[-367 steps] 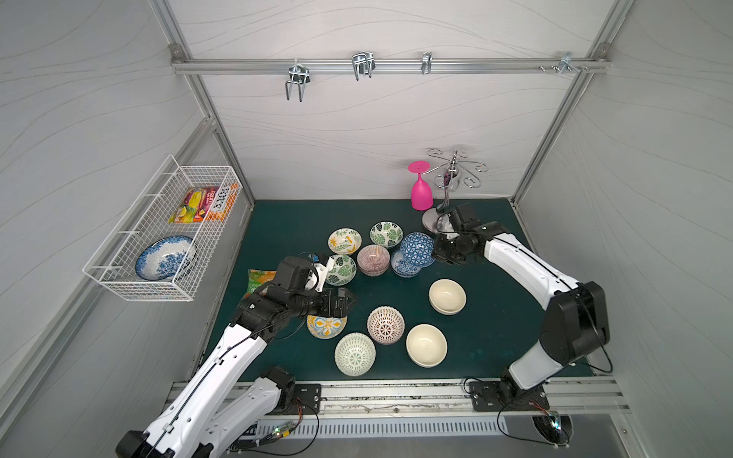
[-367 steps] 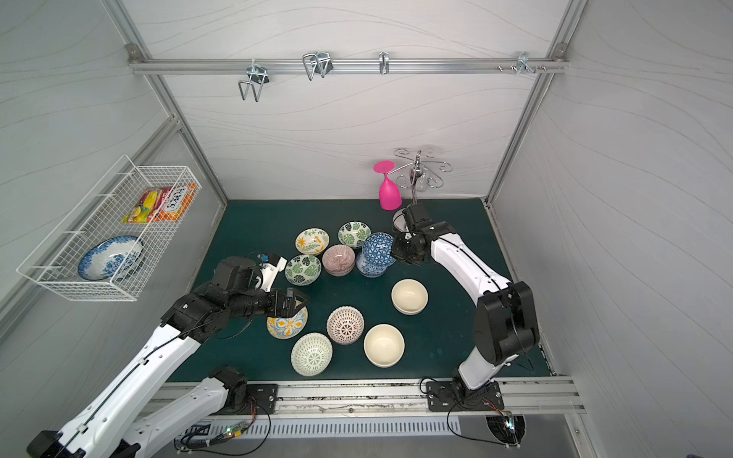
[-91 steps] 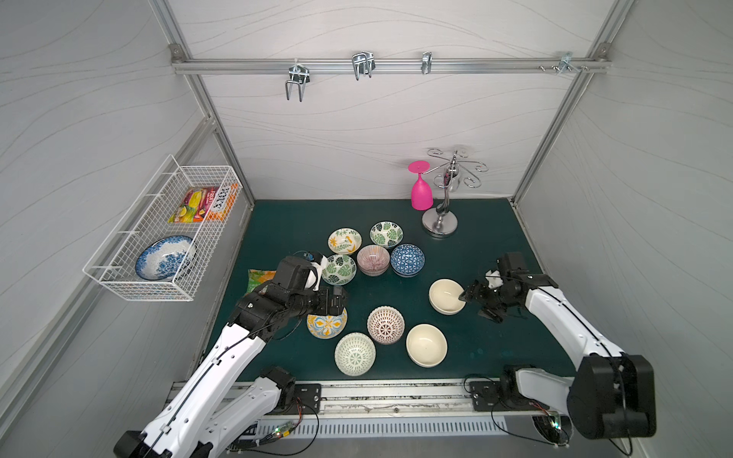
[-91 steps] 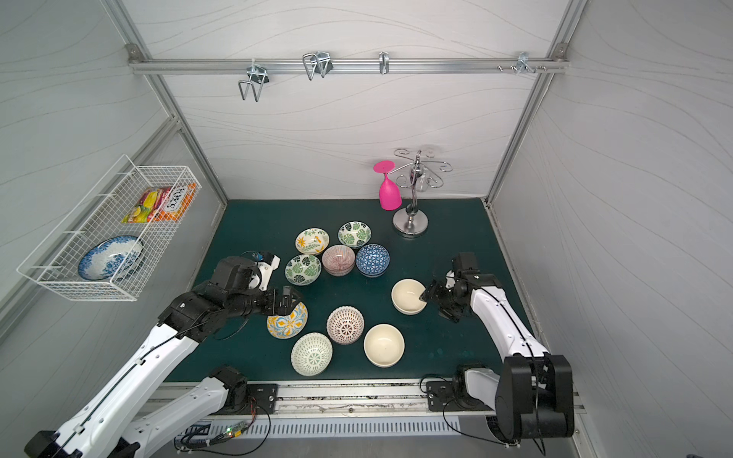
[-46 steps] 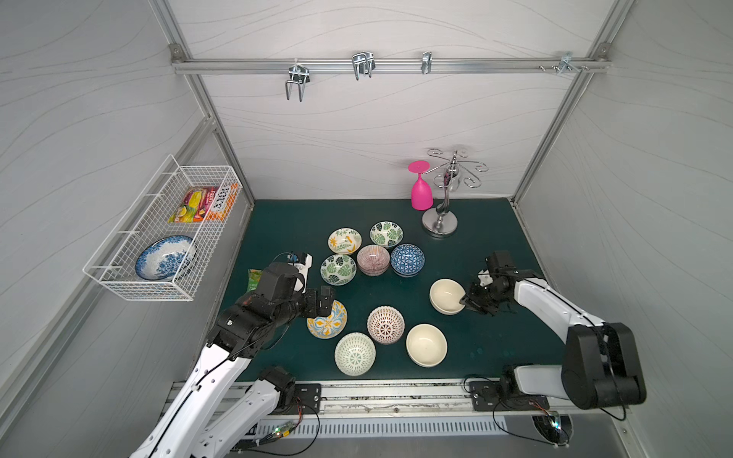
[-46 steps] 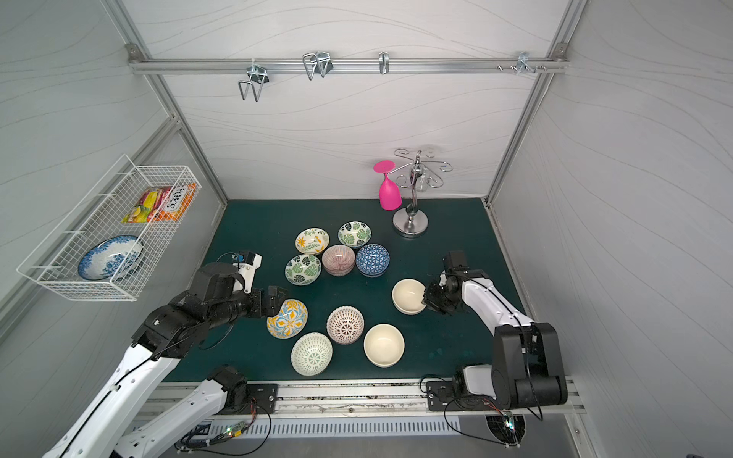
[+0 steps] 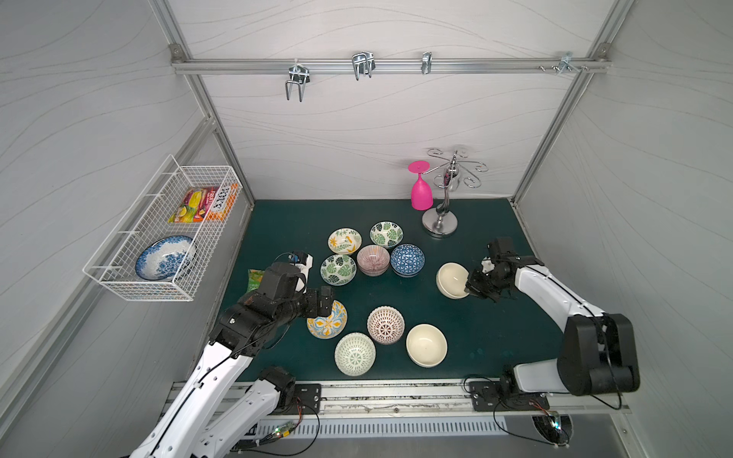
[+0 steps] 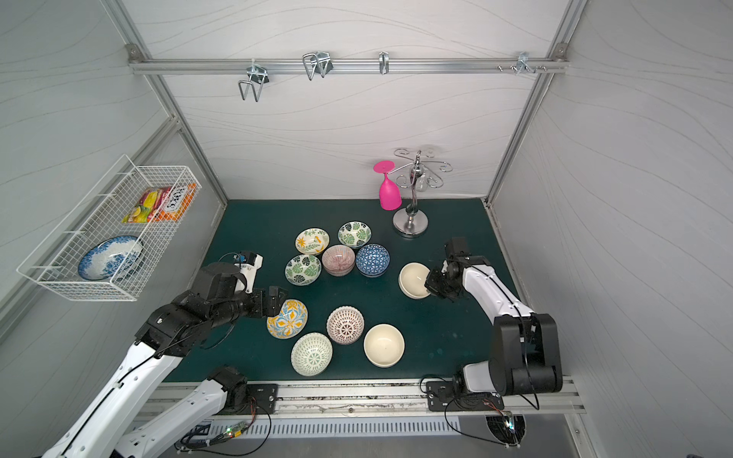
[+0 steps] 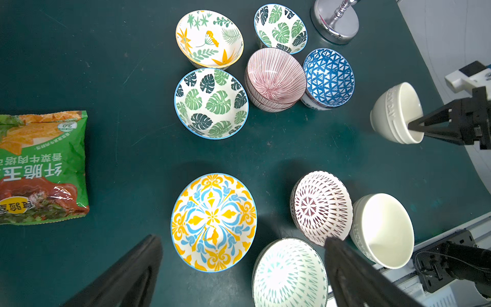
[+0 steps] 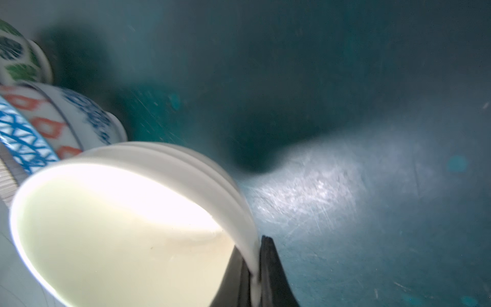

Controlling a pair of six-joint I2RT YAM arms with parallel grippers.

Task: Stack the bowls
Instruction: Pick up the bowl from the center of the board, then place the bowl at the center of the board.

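Cream bowl [image 7: 452,279], right of centre in a top view, is pinched at its rim by my right gripper [image 7: 470,288]; my left gripper [image 7: 326,298] gapes empty. A slow, level lift toward the back, away from the second cream bowl [image 7: 426,345], seems wisest.

Robotics lab test cell, dressed up as a kitchen corner. Enclosure of white wave-patterned panels [image 7: 357,131] on aluminium framing [image 7: 229,158], with a cross rail [image 7: 476,65] carrying metal hooks [image 7: 361,67]. Two white-and-black robot arms, left [image 7: 254,317] and right [image 7: 551,289], bolted to a slotted metal base rail [image 7: 396,392] along the front edge, a lit circuit board [image 7: 283,427] exposed below. Dark green tabletop [image 7: 476,337] laid with household props: small ceramic bowls [image 7: 426,344], a pink goblet [image 7: 421,194] hung upside down on a chrome glass rack [image 7: 440,228], a snack packet [image 9: 42,167]. White wire basket [image 7: 186,273] fixed to a side panel, holding a blue-and-white bowl [image 7: 164,257] and more packets [image 7: 200,204].
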